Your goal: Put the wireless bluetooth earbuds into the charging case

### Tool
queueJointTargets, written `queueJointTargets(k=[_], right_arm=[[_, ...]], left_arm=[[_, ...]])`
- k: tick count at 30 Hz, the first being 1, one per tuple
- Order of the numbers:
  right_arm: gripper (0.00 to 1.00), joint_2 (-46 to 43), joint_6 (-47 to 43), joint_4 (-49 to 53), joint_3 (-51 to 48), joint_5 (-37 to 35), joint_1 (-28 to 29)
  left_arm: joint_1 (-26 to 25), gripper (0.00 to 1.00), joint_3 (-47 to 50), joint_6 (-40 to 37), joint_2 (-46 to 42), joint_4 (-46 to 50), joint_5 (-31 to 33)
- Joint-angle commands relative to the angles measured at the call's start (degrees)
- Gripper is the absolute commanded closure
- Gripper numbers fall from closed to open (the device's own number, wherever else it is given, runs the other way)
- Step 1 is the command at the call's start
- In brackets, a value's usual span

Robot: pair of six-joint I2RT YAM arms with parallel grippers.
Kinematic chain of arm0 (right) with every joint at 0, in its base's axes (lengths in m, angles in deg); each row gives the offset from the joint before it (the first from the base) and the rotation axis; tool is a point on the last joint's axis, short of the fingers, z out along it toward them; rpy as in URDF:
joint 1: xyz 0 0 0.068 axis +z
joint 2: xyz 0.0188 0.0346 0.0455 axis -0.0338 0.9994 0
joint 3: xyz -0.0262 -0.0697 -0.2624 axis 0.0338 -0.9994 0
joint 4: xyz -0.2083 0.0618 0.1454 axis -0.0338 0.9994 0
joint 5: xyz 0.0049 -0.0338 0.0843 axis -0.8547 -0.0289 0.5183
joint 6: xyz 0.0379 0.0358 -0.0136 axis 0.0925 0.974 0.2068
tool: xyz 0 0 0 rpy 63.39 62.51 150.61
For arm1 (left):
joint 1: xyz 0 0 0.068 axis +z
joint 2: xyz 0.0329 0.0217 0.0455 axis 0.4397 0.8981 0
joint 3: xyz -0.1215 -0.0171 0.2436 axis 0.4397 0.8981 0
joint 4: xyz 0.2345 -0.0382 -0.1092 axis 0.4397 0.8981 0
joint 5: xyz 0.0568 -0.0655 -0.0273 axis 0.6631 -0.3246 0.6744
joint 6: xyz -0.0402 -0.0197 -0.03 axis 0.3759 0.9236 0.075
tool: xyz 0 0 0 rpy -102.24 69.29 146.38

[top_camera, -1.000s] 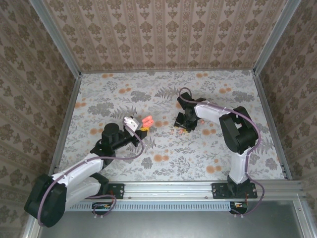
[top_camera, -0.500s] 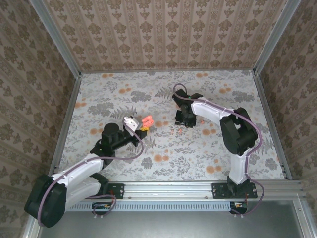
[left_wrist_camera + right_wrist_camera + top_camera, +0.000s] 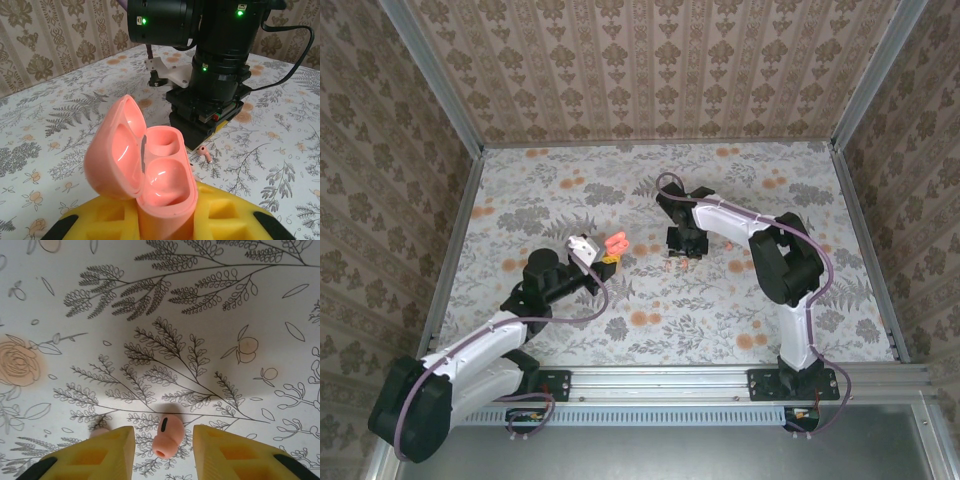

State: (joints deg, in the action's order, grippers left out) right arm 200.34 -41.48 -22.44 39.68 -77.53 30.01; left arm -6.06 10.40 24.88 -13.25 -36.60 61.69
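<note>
the left tool (image 3: 162, 222) is pressed shut on the charging case (image 3: 150, 170). its yellow pads (image 3: 250, 220) pinch the lower body from both sides, and the case stands upright between them. the case is open. its lid (image 3: 112, 150) leans back to one side on the hinge, and both pink wells inside are bare.

in the top view the right tool (image 3: 680, 250) is to the right of the case, near it but clearly apart, pointing down at the flowered tabletop (image 3: 570, 190). its jaws are spread. in the right wrist view the two yellow fingers (image 3: 235, 455) stand apart, and one earbud (image 3: 166, 435) lies on the tabletop in the gap between them. printed cloth shows on either side of the earbud, so neither finger touches it. its dark slit faces up and its rounded end points back toward the wrist.

a second earbud (image 3: 100, 431) peeks out just beside one of those fingers, on its outer side. most of it is hidden by the finger, so how it lies cannot be told.

in the left wrist view a pink earbud lies flat on the tabletop just past the open case, at the foot of the right tool. which of the two it is cannot be told. both earbuds are on the tabletop, outside the case and to its right in the top view.
</note>
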Motion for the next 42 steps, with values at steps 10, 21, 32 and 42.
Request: queueJointTargets(k=[10, 21, 32, 42], right_arm=[[0.66, 1.9, -0.7, 2.0, 0.5, 1.2, 0.4], [0.69, 3.5, -1.0, 2.1, 0.2, 1.4, 0.5], [0.75, 2.1, -1.0, 0.4, -1.8, 0.8, 0.5], [0.78, -4.1, -1.2, -5.9, -7.3, -0.5, 0.5]], left_arm=[[0.6, 0.80, 1.0, -0.9, -1.1, 1.3, 0.5], [0.7, 0.80, 1.1, -0.9, -1.2, 1.3, 0.6], [0.7, 0.80, 1.1, -0.8, -1.0, 1.3, 0.4], [0.7, 0.80, 0.8, -0.1, 0.6, 0.3, -0.8]])
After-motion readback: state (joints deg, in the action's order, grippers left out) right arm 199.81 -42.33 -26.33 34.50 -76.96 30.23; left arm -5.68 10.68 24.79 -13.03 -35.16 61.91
